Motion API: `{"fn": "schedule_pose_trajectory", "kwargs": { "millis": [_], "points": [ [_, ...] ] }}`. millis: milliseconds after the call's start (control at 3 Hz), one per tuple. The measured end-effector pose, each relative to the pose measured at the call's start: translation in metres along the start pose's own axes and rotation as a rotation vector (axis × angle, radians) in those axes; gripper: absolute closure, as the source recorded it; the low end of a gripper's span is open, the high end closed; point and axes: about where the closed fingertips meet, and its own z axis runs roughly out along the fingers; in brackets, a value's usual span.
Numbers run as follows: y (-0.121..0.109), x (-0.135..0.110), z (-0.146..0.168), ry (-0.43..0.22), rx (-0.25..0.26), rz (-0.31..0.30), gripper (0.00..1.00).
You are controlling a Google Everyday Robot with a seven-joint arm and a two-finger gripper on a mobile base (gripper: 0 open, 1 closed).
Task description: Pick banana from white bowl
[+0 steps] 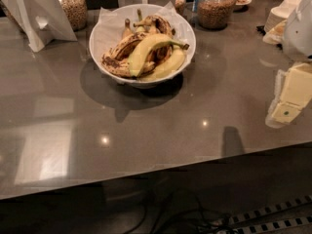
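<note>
The white bowl (pixel 103 27), lined with white paper, stands on the grey table at the back centre. The banana (pixel 145 50), bright yellow-green and curved, lies on top of the pile in it, with its greenish stem pointing right. Brown-spotted bananas (pixel 121 51) lie under and behind it, and a paler yellow banana (pixel 169 65) lies at the bowl's front right. My gripper (pixel 288 97), a cream-coloured block below the white arm, hangs at the right edge of the view, well to the right of the bowl and apart from it.
Two glass jars of nuts (pixel 73 6) (pixel 214 8) stand behind the bowl. A white sign holder (pixel 36 16) stands at the back left. Stacked white plates (pixel 282 14) sit at the back right. The table's front edge (pixel 161 167) runs across, with cables on the floor below.
</note>
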Motion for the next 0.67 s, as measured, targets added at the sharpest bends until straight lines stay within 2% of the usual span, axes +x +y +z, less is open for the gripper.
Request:
{"fn": "schedule_pose_trajectory", "kwargs": {
  "millis": [333,667],
  "points": [
    [0.0,-0.0001,0.0,0.0,0.0,0.0,0.0],
    [-0.0017,-0.0047,-0.002,-0.014,0.025,-0.02,0.0]
  ]
}}
